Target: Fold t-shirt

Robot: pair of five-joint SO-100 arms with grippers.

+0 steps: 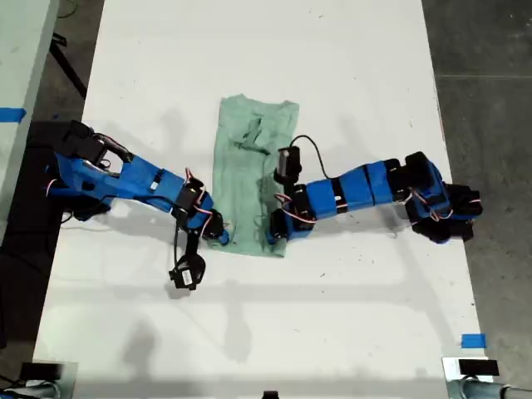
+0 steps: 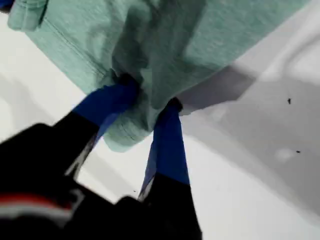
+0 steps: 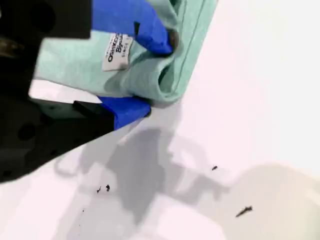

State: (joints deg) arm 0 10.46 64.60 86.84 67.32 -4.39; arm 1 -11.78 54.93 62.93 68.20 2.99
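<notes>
Mint-green cotton t-shirt [image 1: 245, 174], folded into a narrow strip, lies mid-surface [image 1: 332, 66]. Your first end effector [image 2: 149, 95] is closing on a bunched hem corner. Your second end effector [image 3: 154, 75] is closing on a doubled edge beside a white label [image 3: 116, 51]. Both arms meet the strip's end toward the exterior view's bottom.

One pale mint-green short-sleeved cotton t-shirt [image 1: 249, 170] is counted, lying on one white table [image 1: 332, 50]. Two blue-and-black robot arms are counted, each ending in one gripper closing on the shirt's hem. Two small pieces of blue tape are seen, one at nine o'clock [image 1: 12, 114] and one at five o'clock [image 1: 472, 340] in the exterior view.
</notes>
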